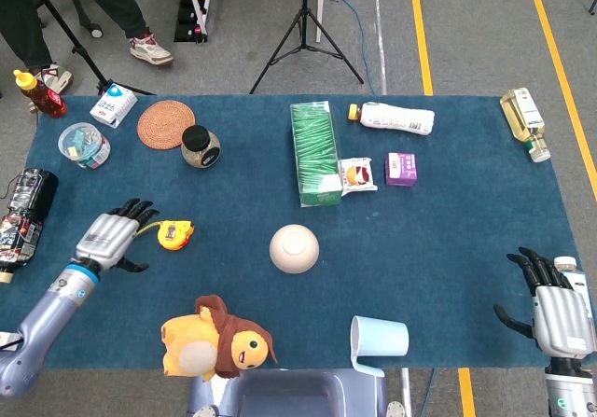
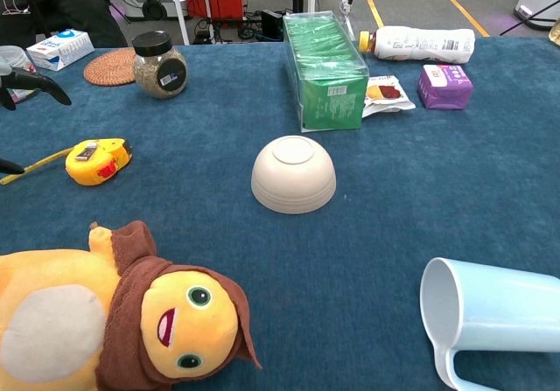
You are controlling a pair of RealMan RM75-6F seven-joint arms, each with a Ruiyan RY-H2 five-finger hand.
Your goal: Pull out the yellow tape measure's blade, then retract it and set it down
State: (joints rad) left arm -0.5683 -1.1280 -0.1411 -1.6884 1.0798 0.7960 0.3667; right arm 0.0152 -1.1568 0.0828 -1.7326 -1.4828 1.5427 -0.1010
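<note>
Yellow tape measure (image 1: 174, 234) lies ungrasped on the cloth, my left hand (image 1: 110, 237) spread empty beside it, right hand (image 1: 552, 310) idle, so every step remains

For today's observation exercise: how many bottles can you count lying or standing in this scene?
5: a yellow-capped sauce bottle at the far left, a dark bottle lying at the left edge, a white bottle lying behind the purple carton, a yellowish bottle at the far right, and a bottle beside the right hand.
</note>
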